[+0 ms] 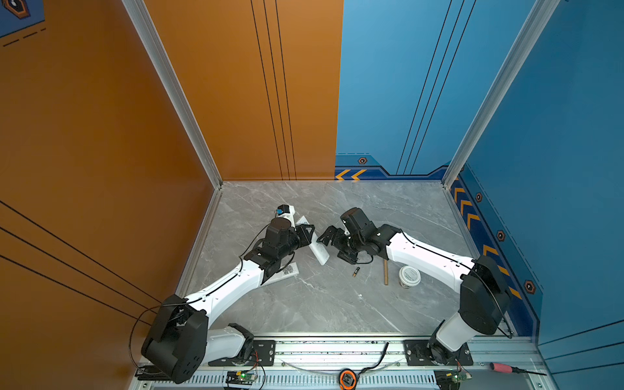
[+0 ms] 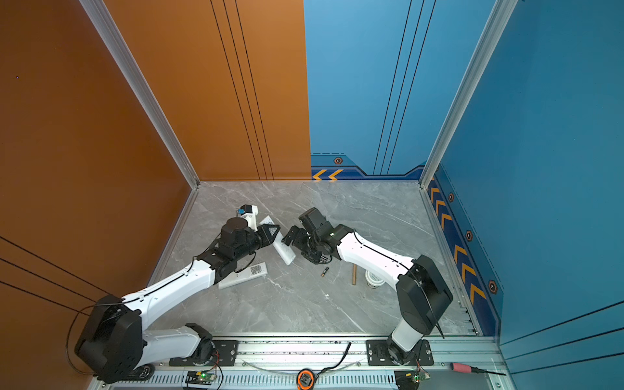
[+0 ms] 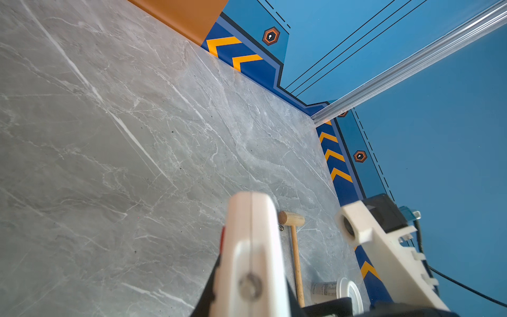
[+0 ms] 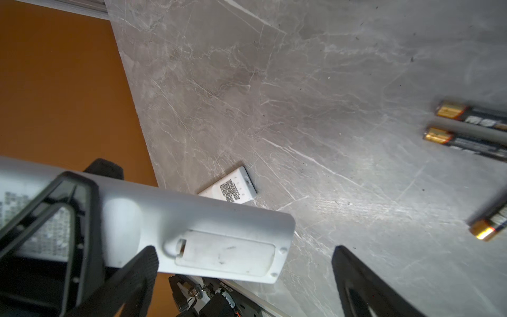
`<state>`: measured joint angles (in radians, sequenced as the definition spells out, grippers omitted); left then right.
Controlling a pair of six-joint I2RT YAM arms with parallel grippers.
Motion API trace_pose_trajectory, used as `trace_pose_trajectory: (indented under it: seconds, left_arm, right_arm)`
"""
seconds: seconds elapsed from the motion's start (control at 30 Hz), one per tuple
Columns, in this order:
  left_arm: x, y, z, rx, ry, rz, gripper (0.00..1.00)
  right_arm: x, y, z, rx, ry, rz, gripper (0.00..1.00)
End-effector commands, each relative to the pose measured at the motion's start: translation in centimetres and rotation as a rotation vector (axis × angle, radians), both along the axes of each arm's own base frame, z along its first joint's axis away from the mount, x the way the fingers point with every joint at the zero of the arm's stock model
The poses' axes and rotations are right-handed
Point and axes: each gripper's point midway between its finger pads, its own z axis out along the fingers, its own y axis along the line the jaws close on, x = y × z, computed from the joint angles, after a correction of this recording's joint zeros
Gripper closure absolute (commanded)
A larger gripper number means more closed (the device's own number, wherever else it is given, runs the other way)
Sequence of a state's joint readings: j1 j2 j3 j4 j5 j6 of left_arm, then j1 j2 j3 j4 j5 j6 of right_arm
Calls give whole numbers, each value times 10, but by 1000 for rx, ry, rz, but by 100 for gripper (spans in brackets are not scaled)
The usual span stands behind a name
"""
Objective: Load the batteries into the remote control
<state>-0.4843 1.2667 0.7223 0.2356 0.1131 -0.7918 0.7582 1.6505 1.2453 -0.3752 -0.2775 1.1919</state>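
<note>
On the grey worktop [image 1: 304, 304], the left claw [image 1: 306, 234] is clenched on a white remote [image 1: 320, 252], whose back faces the right claw [image 1: 327, 235] with the battery cover [image 4: 225, 255] still on. The right claw stands released just beside it, gripping nothing. A second remote [image 1: 287, 271] lies flat nearby. A mallet [image 1: 385, 271] and a cup [image 1: 409, 275] sit close together. Three batteries [image 4: 466, 114] lie loose on the worktop near the right claw.

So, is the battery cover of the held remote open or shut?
Shut. In the right wrist view the battery cover lies flush in the remote; no open compartment shows.
</note>
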Motion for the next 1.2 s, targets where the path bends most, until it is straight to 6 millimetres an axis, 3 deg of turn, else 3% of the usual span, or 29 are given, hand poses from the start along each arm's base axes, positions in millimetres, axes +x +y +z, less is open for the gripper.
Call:
trace_pose_trajectory:
  seconds: [0.0,0.37,1.0,1.17]
  left_arm:
    - [-1,-3,-1,-25,-2,-9,100]
    - [2,-6,-3,-34,-5,-1,100]
    - [4,-8,-8,-49,-4,8,100]
    - [4,-8,-9,-49,-5,12,100]
  right_arm:
    - [2,5,-11,16,26,-16,3]
    - [-7,3,-39,-79,62,35,6]
    - [-17,3,-60,-205,82,126,10]
    - [-23,-5,-70,-275,87,158,15]
